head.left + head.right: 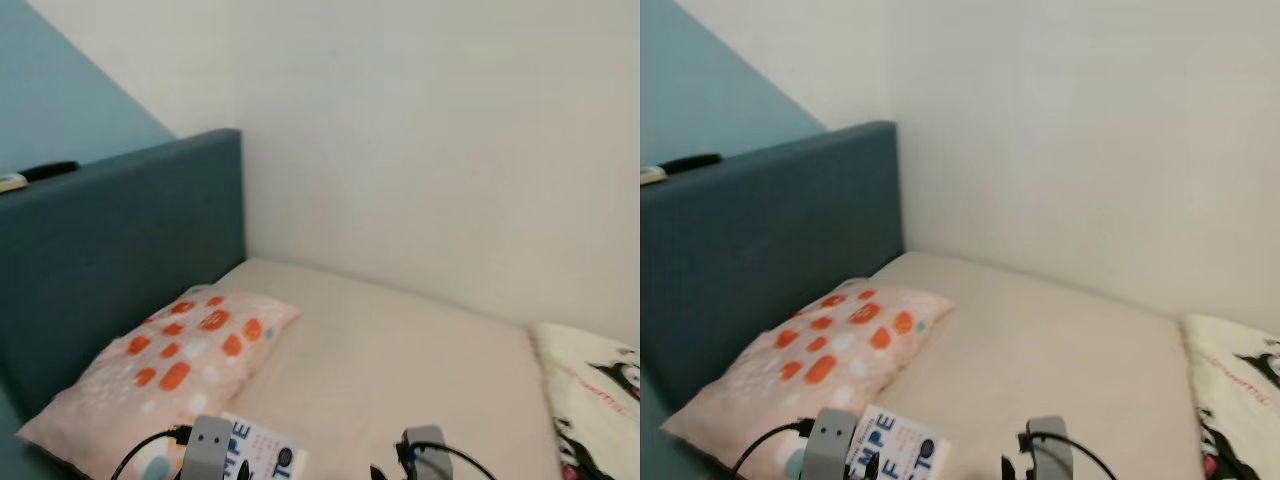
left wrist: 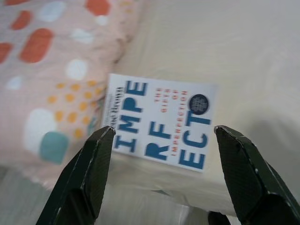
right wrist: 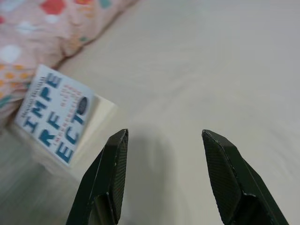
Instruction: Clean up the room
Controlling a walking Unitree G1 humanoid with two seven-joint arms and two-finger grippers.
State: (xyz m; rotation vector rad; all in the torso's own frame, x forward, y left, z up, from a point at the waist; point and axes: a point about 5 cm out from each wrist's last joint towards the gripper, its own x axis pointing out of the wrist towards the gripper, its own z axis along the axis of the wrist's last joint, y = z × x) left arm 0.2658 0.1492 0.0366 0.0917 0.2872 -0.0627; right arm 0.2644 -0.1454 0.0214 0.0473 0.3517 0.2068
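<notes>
Your left gripper (image 2: 161,140) hangs with its fingers spread wide above the white book (image 2: 159,123), which lies on the cream bed (image 1: 400,350) touching the spotted pillow (image 1: 180,360) beside the blue headboard (image 1: 120,250). Your right gripper (image 3: 161,140) also stands parted, over bare sheet just beside the book.

spotted pillow (image 1: 170,370), book (image 1: 255,452), cream bed (image 1: 400,360)

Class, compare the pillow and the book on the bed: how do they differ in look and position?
The pillow is soft, pink with orange dots; the book is flat, white with blue letters. The pillow lies by the headboard; the book sits at the bed edge beside it. Both rest on the bed.
</notes>
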